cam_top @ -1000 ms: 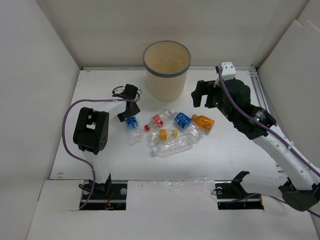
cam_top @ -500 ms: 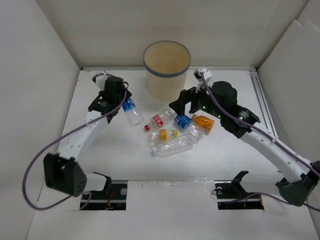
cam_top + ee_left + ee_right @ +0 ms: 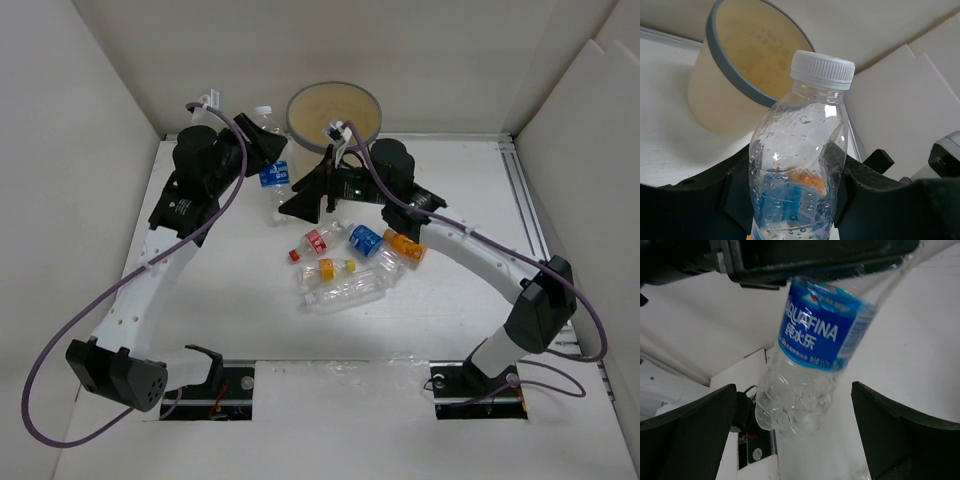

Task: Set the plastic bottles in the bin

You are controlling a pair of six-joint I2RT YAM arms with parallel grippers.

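Note:
My left gripper (image 3: 258, 150) is shut on a clear bottle with a blue label (image 3: 272, 175) and a white cap, held upright in the air just left of the beige bin (image 3: 310, 100). In the left wrist view the bottle (image 3: 800, 150) sits between my fingers (image 3: 860, 185), with the bin (image 3: 740, 75) behind it. My right gripper (image 3: 292, 205) is open and empty, pointing at that bottle's lower end (image 3: 795, 395) without touching it. A red-label bottle (image 3: 318, 240), a blue-label bottle (image 3: 365, 240), an orange one (image 3: 406, 245), a yellow one (image 3: 328, 268) and a larger clear one (image 3: 348, 290) lie on the table.
The right arm (image 3: 400, 185) crosses in front of the bin and hides its wall. White walls (image 3: 80, 200) enclose the table on the left, back and right. A purple cable (image 3: 60, 340) loops beside the left arm.
My left arm has lifted the blue-label bottle off the table and carried it up beside the bin. My right arm has swung left across the bin's front toward that bottle.

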